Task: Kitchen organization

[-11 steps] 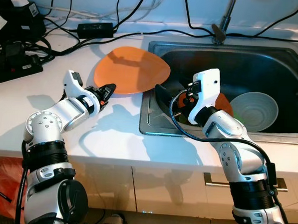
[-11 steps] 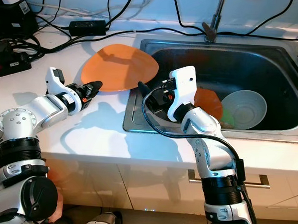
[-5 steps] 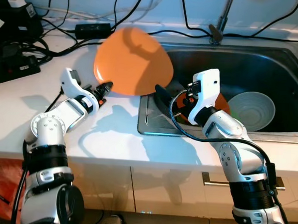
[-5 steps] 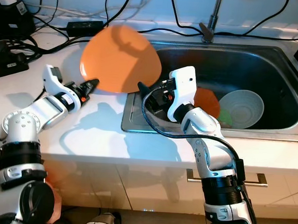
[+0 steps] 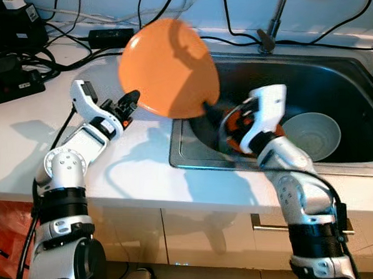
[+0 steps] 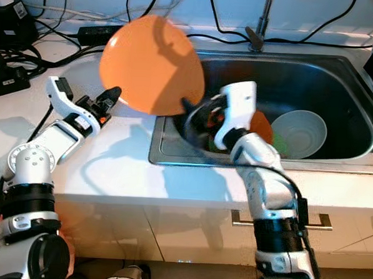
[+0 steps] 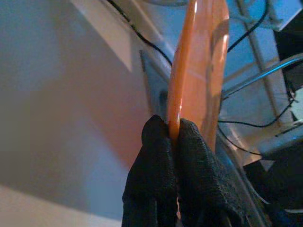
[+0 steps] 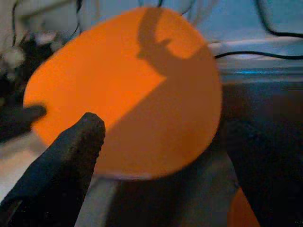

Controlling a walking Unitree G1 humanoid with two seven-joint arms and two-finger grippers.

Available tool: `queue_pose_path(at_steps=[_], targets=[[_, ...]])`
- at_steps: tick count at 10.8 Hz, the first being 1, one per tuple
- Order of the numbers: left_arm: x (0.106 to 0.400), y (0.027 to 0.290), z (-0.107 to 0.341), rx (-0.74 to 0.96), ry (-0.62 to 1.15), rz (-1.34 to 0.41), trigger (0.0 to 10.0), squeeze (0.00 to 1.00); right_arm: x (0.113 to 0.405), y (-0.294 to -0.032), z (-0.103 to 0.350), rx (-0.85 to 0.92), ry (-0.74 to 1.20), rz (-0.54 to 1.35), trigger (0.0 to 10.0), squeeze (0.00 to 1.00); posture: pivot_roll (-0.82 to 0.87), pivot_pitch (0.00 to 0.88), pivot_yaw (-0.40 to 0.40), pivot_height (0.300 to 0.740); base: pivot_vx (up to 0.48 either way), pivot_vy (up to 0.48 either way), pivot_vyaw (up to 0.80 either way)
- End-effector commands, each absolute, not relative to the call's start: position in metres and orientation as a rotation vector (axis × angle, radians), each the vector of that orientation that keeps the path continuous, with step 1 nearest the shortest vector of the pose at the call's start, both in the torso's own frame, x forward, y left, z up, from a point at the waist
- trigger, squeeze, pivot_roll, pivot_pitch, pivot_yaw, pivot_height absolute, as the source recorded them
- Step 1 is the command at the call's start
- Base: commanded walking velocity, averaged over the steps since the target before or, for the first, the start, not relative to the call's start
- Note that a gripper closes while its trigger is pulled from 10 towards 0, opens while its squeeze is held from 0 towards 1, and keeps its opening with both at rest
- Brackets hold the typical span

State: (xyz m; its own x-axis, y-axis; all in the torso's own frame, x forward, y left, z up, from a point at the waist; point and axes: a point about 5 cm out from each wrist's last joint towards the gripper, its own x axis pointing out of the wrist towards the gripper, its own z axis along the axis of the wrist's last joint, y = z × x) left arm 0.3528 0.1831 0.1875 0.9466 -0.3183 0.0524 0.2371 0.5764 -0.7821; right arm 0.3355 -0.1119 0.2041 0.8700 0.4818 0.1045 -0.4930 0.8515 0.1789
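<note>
Two grippers: I see both at work over the white counter, near its front edge and the sink's left rim; each on a silver arm.
Left gripper: I read it as clamped on the near edge of the orange plate; in its wrist view both black fingers press together with the plate's rim pinched between them.
Orange plate: held up off the counter, tilted steeply so its face turns toward me; it hangs over the counter's edge and the sink's left rim; a shadow of my arm and gripper falls across it.
Right gripper: spread apart, holding nothing; it sits just beneath the plate's lower right edge, above the sink's left side; from its wrist view I see one finger in front of the plate's face and the other off to the side over the dark basin; I cannot tell whether a fingertip touches the plate.
Sink: a steel basin set in the counter to my right; inside lies a pale bowl, mouth up, and beside it another orange dish, partly hidden by the right arm.
Tap: rises at the back of the sink.
Far left: black power strips and boxes with tangled cables running along the wall.
</note>
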Motion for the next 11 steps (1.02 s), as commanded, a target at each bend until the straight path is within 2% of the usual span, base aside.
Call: queue_pose_path(at_steps=[1, 5, 7, 11], targets=[[0.351, 0.183, 0.202, -0.899, 0.014, -0.376, 0.0, 0.00, 0.339, -0.115, 0.211, 0.252, -0.071, 0.496, 10.0, 0.00, 0.13, 0.096, 0.045, 0.740, 0.000, 0.000, 0.00], [0.349, 0.176, 0.213, -0.941, -0.041, -0.446, 0.0, 0.00, 0.348, -0.124, 0.212, 0.438, -0.067, 0.442, 10.0, 0.00, 0.12, 0.098, 0.040, 0.740, 0.000, 0.000, 0.00], [0.346, 0.167, 0.225, -0.981, -0.059, -0.498, 0.0, 0.00, 0.353, -0.129, 0.210, 0.650, -0.055, 0.429, 10.0, 0.00, 0.13, 0.099, 0.036, 0.740, 0.000, 0.000, 0.00], [0.341, 0.149, 0.231, -1.011, -0.028, -0.588, 0.0, 0.00, 0.356, -0.118, 0.203, 0.660, -0.027, 0.483, 10.0, 0.00, 0.13, 0.099, 0.036, 0.740, 0.000, 0.000, 0.00]])
